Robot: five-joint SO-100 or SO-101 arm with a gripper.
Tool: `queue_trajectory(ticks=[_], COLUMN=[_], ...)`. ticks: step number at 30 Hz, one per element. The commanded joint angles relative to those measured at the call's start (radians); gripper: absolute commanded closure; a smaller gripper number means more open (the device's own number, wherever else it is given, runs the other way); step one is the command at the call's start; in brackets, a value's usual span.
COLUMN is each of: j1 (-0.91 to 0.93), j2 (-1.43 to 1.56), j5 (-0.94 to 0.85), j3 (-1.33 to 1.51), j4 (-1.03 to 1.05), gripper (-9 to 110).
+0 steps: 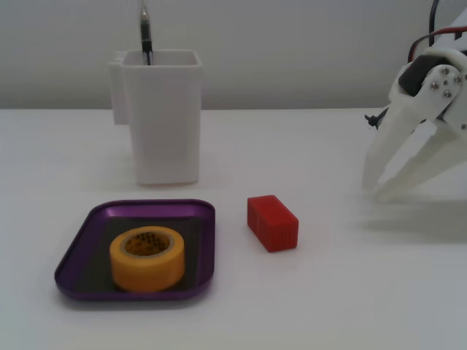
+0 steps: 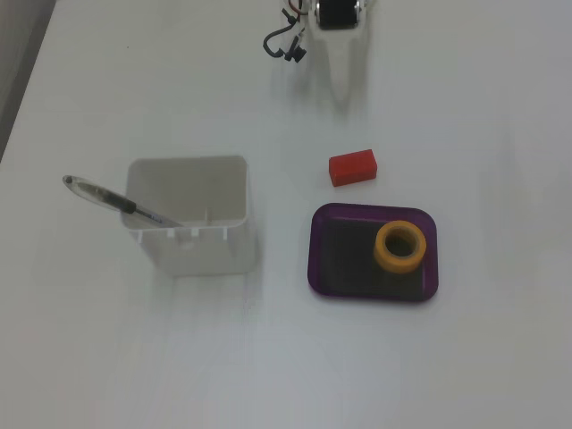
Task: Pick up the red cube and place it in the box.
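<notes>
Gripper (image 1: 378, 186), shut and empty at right, must reach left to the cube (image 1: 272, 222) beside the box (image 1: 80, 251).

Yellow tape roll (image 1: 147, 257) fills right half of box (image 2: 326, 268); left half free.

Red cube (image 1: 272, 222) (image 2: 352, 167): bright red, faint ridged lines on faces. Box (image 1: 87, 226) (image 2: 319, 255): glossy purple rim, darker purple-black floor w/ reflections. Tape roll (image 1: 147, 258) (image 2: 399, 247): yellow-orange, darker core w/ fine mesh-like pattern inside. Container (image 1: 164, 117) (image 2: 192, 241): plain white. Pen (image 1: 145, 33) (image 2: 116, 202): clear/silvery barrel, black grip section. Hand (image 1: 376, 186): white plastic, silver screws; black and red wires behind. Surface (image 1: 365, 292) (image 2: 492, 357): white, no pattern.
</notes>
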Motion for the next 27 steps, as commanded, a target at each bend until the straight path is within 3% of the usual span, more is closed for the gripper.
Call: queue_trajectory(ticks=[1, 27], j1=[-0.067, -0.054], j2=[0.060, 0.060], j5=[-0.002, -0.006], j3=[0.009, -0.003], j4=[-0.012, -0.012], gripper=[102, 102])
